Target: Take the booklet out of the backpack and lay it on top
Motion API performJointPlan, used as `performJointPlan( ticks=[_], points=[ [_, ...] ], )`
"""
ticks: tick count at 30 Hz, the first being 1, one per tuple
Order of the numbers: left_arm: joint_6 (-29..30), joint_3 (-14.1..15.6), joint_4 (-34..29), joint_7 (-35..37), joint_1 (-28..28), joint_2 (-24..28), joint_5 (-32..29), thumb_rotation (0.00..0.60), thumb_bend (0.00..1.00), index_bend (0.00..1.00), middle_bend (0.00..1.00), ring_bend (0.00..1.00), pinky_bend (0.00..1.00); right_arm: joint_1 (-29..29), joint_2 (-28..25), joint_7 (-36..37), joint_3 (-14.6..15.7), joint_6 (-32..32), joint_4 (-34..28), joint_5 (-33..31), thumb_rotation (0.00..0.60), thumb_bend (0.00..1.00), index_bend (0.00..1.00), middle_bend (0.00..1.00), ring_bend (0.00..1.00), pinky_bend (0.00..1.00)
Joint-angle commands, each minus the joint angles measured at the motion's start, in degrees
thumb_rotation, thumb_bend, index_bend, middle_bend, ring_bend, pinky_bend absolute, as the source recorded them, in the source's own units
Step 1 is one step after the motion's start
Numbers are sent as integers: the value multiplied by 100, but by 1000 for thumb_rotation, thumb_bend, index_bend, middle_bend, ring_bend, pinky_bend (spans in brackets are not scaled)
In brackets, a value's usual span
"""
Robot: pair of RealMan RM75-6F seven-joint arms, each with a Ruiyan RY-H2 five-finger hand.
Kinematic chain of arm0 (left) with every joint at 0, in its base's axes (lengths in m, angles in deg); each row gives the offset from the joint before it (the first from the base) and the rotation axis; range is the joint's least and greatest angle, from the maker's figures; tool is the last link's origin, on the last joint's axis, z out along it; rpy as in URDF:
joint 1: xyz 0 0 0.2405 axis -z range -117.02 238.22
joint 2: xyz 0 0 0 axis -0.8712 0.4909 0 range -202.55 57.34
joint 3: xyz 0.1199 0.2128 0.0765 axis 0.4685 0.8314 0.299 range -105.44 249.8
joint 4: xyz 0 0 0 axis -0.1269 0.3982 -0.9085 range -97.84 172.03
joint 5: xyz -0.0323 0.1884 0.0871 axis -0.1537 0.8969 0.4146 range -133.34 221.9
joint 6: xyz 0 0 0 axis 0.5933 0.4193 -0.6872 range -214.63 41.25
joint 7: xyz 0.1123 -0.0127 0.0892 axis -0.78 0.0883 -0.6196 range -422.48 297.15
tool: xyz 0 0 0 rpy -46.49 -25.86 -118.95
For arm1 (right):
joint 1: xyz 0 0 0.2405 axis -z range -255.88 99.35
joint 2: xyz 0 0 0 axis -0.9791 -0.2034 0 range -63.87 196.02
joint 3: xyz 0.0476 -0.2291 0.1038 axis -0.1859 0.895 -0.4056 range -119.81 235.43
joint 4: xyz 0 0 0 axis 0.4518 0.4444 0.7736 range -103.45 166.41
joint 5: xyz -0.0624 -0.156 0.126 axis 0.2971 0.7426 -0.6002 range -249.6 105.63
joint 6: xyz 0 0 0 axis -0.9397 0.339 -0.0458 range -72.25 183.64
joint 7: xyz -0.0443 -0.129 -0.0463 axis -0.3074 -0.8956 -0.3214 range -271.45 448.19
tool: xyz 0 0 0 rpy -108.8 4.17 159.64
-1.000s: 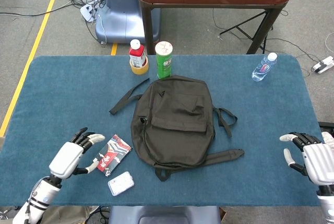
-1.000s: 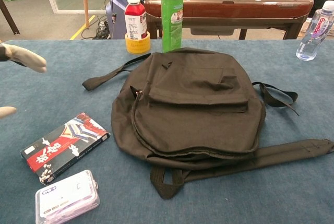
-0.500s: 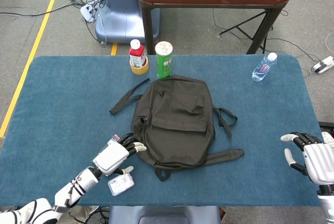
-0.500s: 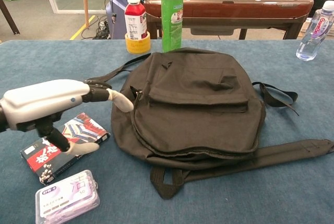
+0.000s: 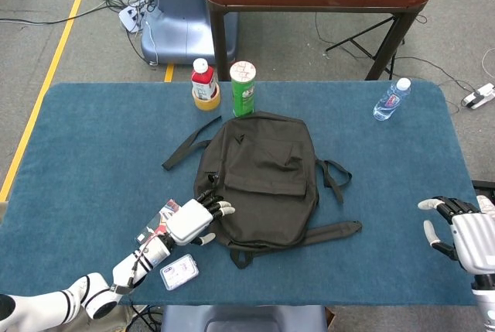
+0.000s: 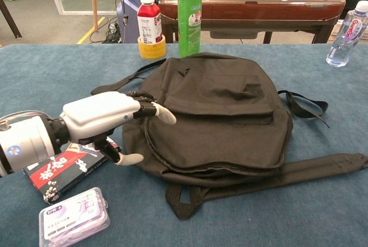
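The black backpack [image 5: 259,185] [image 6: 213,114] lies flat in the middle of the blue table, and its flap looks closed. My left hand [image 5: 197,220] [image 6: 106,114] is at its left edge, fingers spread, fingertips over the side seam, holding nothing. A flat red, black and white booklet-like packet [image 5: 160,216] [image 6: 57,169] lies on the table beside the backpack, partly under my left wrist. Nothing shows inside the backpack. My right hand [image 5: 456,231] hovers at the table's right edge, fingers apart and empty; only the head view shows it.
A small white case [image 5: 179,272] [image 6: 73,218] lies near the front edge. Behind the backpack stand a red bottle [image 5: 204,83] [image 6: 149,19] and a green can [image 5: 243,88] [image 6: 189,21]. A water bottle [image 5: 390,100] [image 6: 347,28] stands far right. Straps trail left and right.
My left hand has swept right across the table, over the red packet, to the backpack's left edge. The right hand has barely moved.
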Motion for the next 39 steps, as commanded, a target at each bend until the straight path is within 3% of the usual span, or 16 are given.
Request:
performJointPlan(
  ticks=[1, 14, 22, 31, 35, 39],
  points=[
    [-98, 1, 176, -13, 131, -165, -109, 600, 320, 239, 215, 144, 34, 6, -6, 8, -1, -8, 2, -3, 600, 419, 382, 391, 350, 423],
    [-313, -73, 511, -331, 431, -606, -481, 600, 320, 274, 215, 144, 34, 57, -18, 158, 5, -30, 109, -58, 600, 419, 382, 391, 350, 423],
    [-227, -353, 518, -714, 398, -994, -1029, 600, 328, 482, 248, 200, 34, 71, -14, 311, -1, -30, 220, -85, 600, 420, 383, 391, 350, 423],
    [-97, -433, 520, -634, 395, -1152, -1268, 600, 715, 648, 315, 243, 34, 96, -20, 427, -11, -55, 306, -104, 600, 419, 383, 391, 350, 423],
    [-52, -532, 439, -579, 346, -1213, -1488, 600, 794, 706, 337, 257, 34, 92, -28, 438, -14, -77, 310, -65, 600, 420, 383, 391, 350, 423],
    [-18, -822, 126, -475, 253, -1288, -1971, 600, 828, 760, 371, 279, 34, 75, -74, 420, 11, -99, 273, 58, 600, 419, 382, 391, 350, 423]
  ],
)
